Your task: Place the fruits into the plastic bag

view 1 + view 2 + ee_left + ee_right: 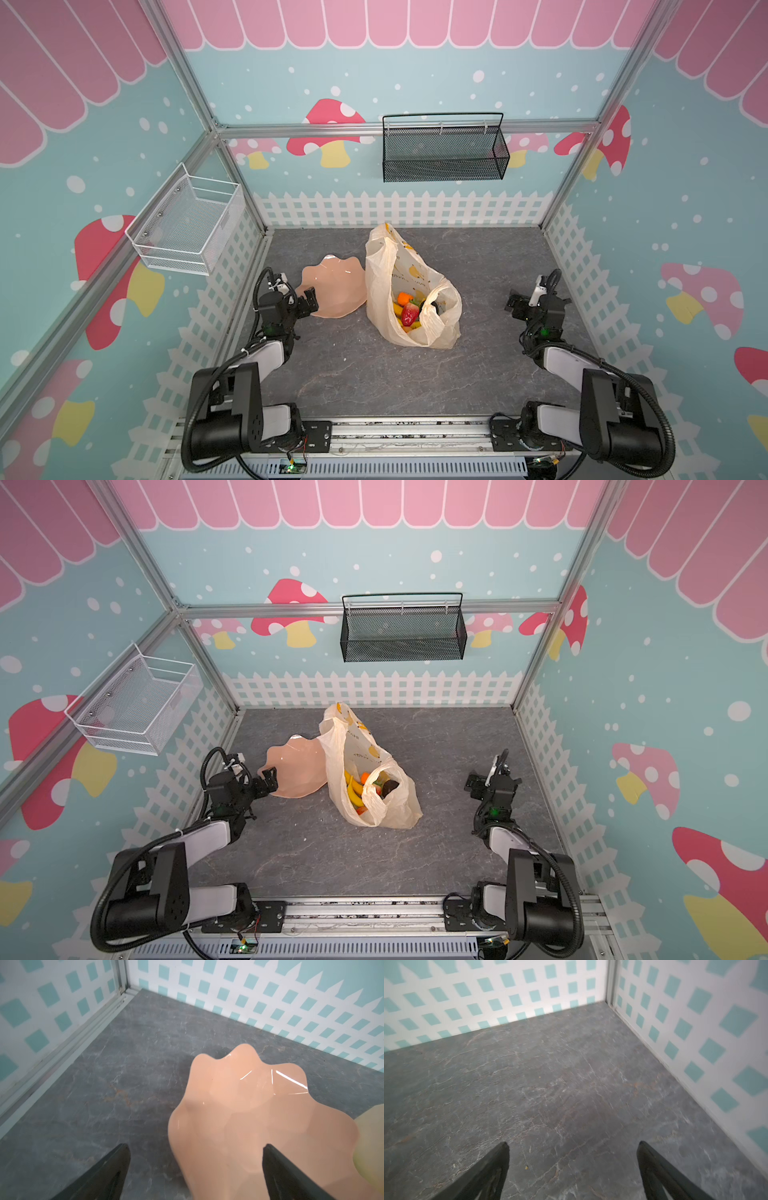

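The plastic bag (380,282) (399,808) lies open-mouthed in the middle of the grey floor in both top views. The fruits are inside it: a red strawberry (409,313), an orange (404,297) and yellow bananas (353,791). My left gripper (306,300) (268,781) (196,1147) is open and empty, hovering over the near-left rim of the pink dish, left of the bag. My right gripper (512,306) (471,785) (573,1145) is open and empty over bare floor, well to the right of the bag.
The pink wavy-edged dish (332,286) (249,1115) sits empty against the bag's left side. A white wire basket (187,224) hangs on the left wall and a black mesh basket (444,149) on the back wall. Fence-printed walls enclose the floor.
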Motion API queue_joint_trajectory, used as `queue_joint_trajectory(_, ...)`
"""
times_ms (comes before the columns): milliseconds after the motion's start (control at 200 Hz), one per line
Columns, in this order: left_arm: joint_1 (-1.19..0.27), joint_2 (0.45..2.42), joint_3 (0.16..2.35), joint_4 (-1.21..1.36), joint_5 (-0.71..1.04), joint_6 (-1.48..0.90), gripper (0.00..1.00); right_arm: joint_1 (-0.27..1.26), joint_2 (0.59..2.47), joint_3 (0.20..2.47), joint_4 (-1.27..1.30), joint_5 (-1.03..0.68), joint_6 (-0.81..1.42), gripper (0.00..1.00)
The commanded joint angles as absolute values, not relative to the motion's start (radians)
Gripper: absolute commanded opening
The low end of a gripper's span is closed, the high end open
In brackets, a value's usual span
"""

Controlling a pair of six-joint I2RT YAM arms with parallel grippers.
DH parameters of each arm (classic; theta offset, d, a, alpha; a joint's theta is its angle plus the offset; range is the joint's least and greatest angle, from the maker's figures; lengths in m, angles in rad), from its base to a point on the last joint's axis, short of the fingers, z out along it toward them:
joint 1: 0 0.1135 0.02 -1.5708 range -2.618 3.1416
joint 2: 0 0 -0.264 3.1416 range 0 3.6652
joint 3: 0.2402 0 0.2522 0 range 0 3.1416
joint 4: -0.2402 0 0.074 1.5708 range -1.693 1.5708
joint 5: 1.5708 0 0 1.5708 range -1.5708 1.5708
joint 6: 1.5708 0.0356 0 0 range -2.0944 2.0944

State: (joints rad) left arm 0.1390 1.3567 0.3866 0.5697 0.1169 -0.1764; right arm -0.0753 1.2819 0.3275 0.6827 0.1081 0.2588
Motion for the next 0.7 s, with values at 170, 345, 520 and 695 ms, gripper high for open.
queue_joint_trajectory(170, 0.058, 1.543, 0.356, 0.976, 0.152, -0.046, 0.99, 0.028, 1.412, 0.109, 1.365, 0.236, 0.021, 0.97)
queue_joint_trajectory(345, 0.045, 1.528, 0.392, 0.861, 0.066, -0.053, 0.99, 0.052, 1.545, 0.163, 1.413, 0.288, 0.004, 0.98)
queue_joint_trajectory(520, 0.010, 1.537, 0.389, 0.891, -0.021, -0.045, 0.99, 0.012, 1.512, 0.194, 1.307, 0.239, 0.050, 0.98)
queue_joint_trajectory(695, -0.026, 1.532, 0.401, 0.855, -0.113, -0.038, 0.99, 0.012, 1.518, 0.189, 1.329, 0.241, 0.045, 0.98)
